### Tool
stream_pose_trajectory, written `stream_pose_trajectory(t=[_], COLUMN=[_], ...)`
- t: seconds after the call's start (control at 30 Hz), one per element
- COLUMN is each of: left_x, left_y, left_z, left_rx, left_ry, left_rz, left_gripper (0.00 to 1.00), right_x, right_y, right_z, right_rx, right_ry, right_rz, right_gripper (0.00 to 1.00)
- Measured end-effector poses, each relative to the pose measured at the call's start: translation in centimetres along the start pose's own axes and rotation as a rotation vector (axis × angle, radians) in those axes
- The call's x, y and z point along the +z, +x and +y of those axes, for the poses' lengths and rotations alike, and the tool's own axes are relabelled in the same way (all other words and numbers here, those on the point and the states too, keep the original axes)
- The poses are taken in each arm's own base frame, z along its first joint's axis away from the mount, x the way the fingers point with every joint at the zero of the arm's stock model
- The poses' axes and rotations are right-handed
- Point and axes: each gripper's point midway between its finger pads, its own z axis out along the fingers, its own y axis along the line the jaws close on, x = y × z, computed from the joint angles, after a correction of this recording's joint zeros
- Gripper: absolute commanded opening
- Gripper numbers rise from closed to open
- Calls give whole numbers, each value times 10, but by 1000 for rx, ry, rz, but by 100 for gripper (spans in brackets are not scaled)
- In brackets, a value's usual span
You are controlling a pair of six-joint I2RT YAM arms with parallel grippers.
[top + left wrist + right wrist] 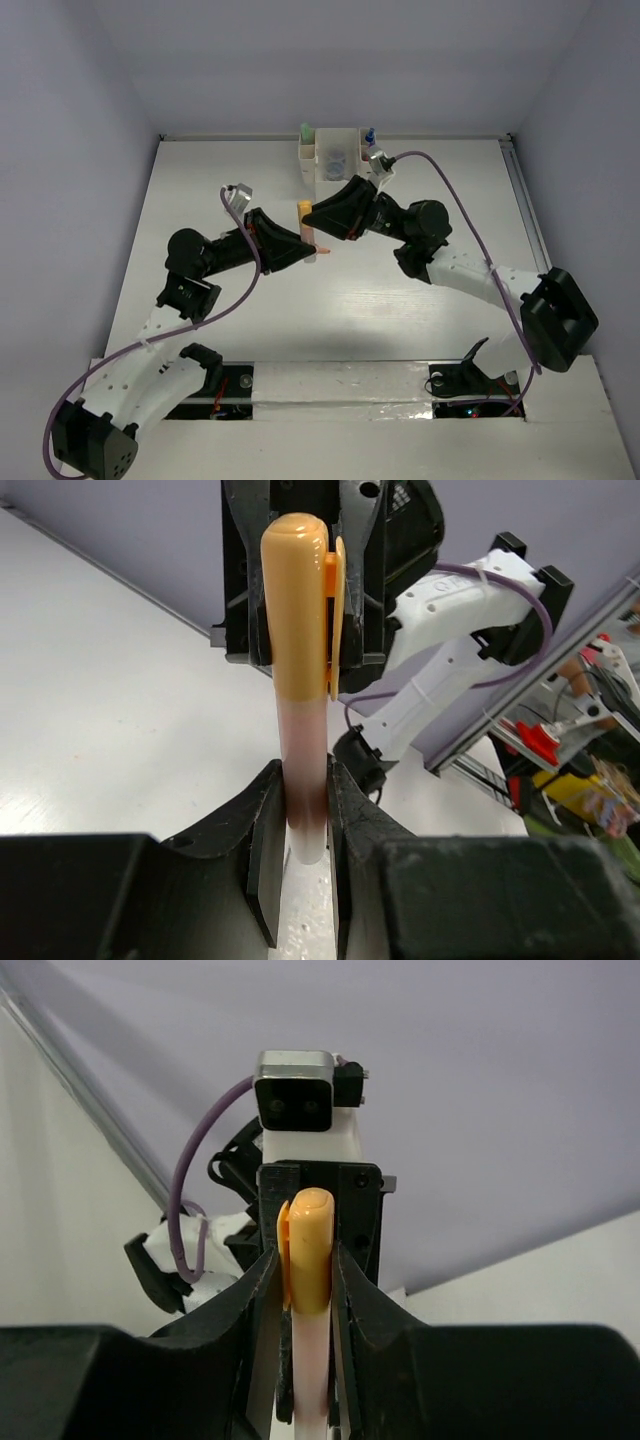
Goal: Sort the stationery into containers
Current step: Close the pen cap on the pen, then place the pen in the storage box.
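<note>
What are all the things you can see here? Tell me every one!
orange marker: one, orange cap, pale pink body, held between both end effectors
organizer: one, white, far edge of the table
green marker: one, mint, standing in the organizer's left side
bottle: one, blue cap, at the organizer's right side
table: one, white
left end effector: black, shut on the marker's body
right end effector: black, shut on the marker's cap

2 white arms (pixel 465 272), black joints, purple cables (pixel 181 1195), black wedge-shaped left pincer (pixel 314 250), matching right pincer (pixel 306 212), silver wrist camera (pixel 295 1092)
</note>
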Motion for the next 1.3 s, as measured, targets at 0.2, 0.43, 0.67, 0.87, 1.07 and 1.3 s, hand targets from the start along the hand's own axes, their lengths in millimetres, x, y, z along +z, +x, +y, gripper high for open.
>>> stream_pose_trajectory(t=[0.2,0.43,0.67,0.87,1.07,1.3], left_x=[-3,-5,-7,-7,-7,-6], left_y=[-7,-6,6,16,18,18], left_z=[10,17,27,32,32,38], left_rx=[44,65,53,37,33,23], left_ry=[-52,-84,-116,-127,-119,-139], left_rz=[-76,-96,-50,-14,-2,-5], left_gripper=[0,0,0,0,0,0], right_x=[-2,-12,9,12,3,-1], right_y=[20,19,-20,-9,22,29], right_z=[-16,-27,-5,-23,-52,-51], right_rx=[14,-49,-195,-164,-68,-44], right_ry=[59,207,196,224,277,266], right_rz=[150,258,286,360,463,497], right_gripper=[85,100,98,94,74,16])
